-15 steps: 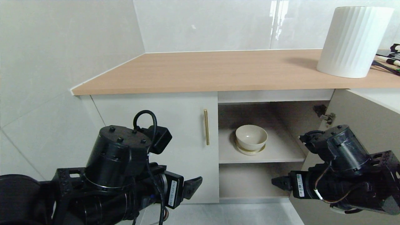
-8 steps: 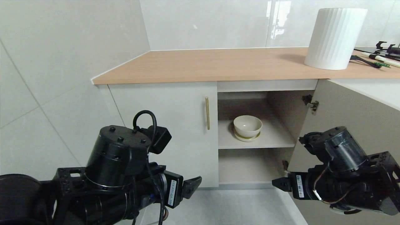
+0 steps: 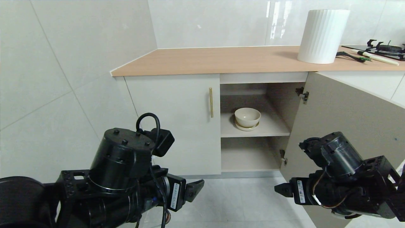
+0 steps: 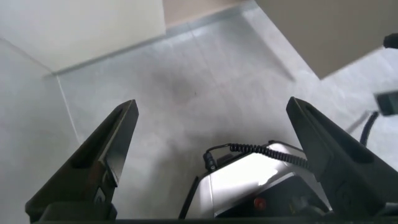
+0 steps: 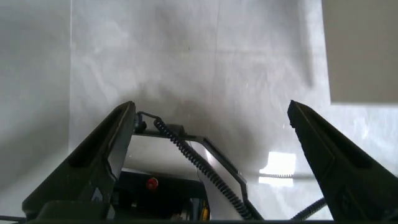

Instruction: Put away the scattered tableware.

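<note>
A wooden worktop [image 3: 221, 60] runs along the tiled wall above a pale cabinet [image 3: 177, 126] with 2 doors. The left door is shut; the right door [image 3: 341, 117] stands swung wide open, showing 2 levels inside. Near the worktop's right end stands a tall white ribbed container [image 3: 322, 36], upright, with a few long utensils [image 3: 375, 56] lying just beside it, on the side away from the wall corner.

Both arms hang low before the cabinet, over the pale floor [image 3: 240, 202], well apart from the shelves. The left claw [image 4: 211, 118] has its jaws spread wide with nothing between them, and it sits before the shut door. The right claw [image 5: 211, 115] is likewise spread wide and grips nothing, and it sits before the open door.

The task's tableware is inside the open compartment: a cream bowl [image 3: 247, 116] sits upright on a small plate [image 3: 246, 128], both resting on the upper shelf [image 3: 272, 128], towards its left side. A slim brass handle [image 3: 211, 102] runs upright along the shut door's right edge.
</note>
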Motion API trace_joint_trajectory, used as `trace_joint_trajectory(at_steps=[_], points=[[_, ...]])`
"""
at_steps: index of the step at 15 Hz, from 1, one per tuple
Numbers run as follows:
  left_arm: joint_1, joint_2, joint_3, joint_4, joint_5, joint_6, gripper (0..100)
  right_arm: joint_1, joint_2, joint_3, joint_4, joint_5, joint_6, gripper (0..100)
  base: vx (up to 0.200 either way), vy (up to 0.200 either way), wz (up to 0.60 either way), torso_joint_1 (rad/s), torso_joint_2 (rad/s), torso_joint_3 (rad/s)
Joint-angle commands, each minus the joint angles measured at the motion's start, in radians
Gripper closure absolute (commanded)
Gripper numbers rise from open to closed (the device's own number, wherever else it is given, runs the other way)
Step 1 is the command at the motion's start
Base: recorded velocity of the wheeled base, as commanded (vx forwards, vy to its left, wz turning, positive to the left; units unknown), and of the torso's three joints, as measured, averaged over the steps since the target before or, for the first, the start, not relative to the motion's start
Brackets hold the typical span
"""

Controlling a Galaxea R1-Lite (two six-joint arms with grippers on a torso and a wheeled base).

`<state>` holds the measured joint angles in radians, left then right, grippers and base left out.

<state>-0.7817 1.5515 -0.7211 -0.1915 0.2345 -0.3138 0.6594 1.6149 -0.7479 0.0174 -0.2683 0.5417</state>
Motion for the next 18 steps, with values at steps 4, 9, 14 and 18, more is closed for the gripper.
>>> trace_joint_trajectory(at_steps=[4,9,14,18], points=[[-0.001,0.01,0.002,0.0,0.003,-0.001,0,0.0,0.0,0.012,0.001,-0.005,-0.005,0,-0.15,0.0,0.0,0.003,0.0,0.001],[-0.001,0.018,0.002,0.0,0.008,-0.001,0,-0.037,-0.063,0.059,0.036,-0.1,-0.02,0,0.0,0.0,0.0,0.0,0.0,0.0],[-0.001,0.032,0.0,-0.002,0.042,0.004,0,-0.05,-0.079,0.061,0.052,-0.114,-0.058,0,0.0,-0.08,0.0,0.001,0.0,0.001],[-0.001,0.042,0.002,-0.002,0.063,0.025,0,-0.08,-0.073,0.05,0.134,-0.114,-0.092,0,0.0,-0.2,0.0,0.004,0.0,0.001]])
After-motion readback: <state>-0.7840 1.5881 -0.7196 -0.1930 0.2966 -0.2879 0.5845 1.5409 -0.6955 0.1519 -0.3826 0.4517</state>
